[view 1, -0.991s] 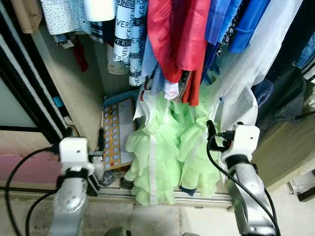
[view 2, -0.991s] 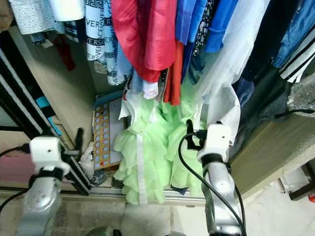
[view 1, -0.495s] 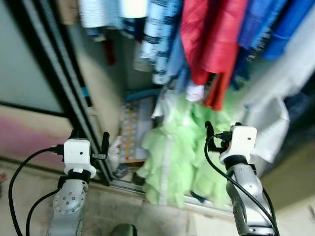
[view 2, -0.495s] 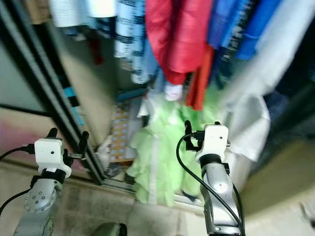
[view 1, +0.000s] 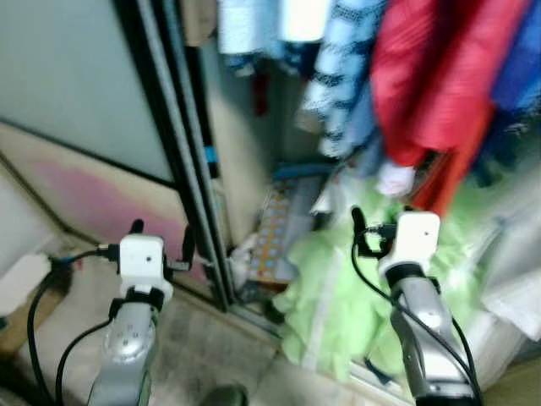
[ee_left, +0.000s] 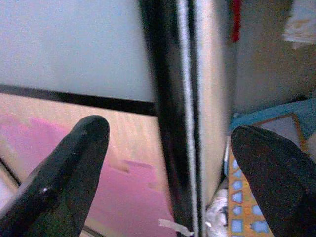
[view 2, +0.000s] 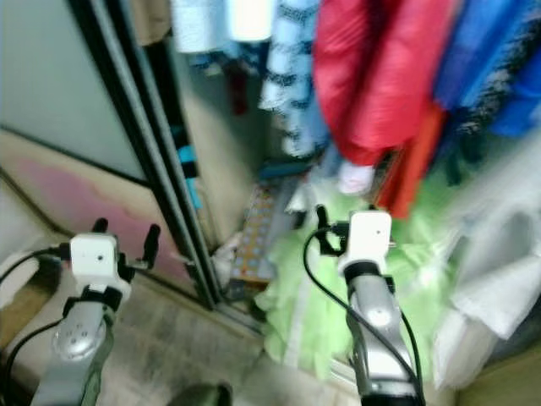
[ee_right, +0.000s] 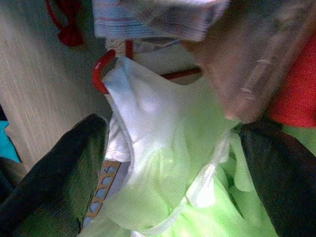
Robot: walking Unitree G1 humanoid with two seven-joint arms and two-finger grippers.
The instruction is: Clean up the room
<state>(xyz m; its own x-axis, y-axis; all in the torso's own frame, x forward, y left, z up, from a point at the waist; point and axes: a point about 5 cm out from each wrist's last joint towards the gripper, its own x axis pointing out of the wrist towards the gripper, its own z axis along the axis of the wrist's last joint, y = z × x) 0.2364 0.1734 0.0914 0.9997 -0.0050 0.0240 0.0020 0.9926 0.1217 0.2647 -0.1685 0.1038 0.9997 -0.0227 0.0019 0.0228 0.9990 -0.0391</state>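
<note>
An open wardrobe holds hanging clothes: red garments (view 1: 439, 76), blue patterned ones (view 1: 342, 85) and a light green ruffled dress (view 1: 338, 288) that reaches down to the sliding track. The dress hangs on a red hanger (ee_right: 106, 69). My left gripper (view 1: 161, 235) is raised and open before the black sliding door frame (view 1: 182, 152), which stands beyond its fingers (ee_left: 74, 163). My right gripper (ee_right: 173, 163) is open too, held close in front of the green dress (ee_right: 207, 197) without touching it. Nothing sits between either pair of fingers.
An orange and blue patterned board (view 1: 275, 233) leans inside the wardrobe against its wooden side wall (view 2: 228, 152). A pink panel (view 1: 93, 186) lies low on the door. A white object (view 1: 21, 283) sits at the left edge. Grey floor (view 1: 203, 355) lies below.
The camera has swung to the left, so the wardrobe has slid right in the picture and the door now shows. Both arms stay raised with their fingers open.
</note>
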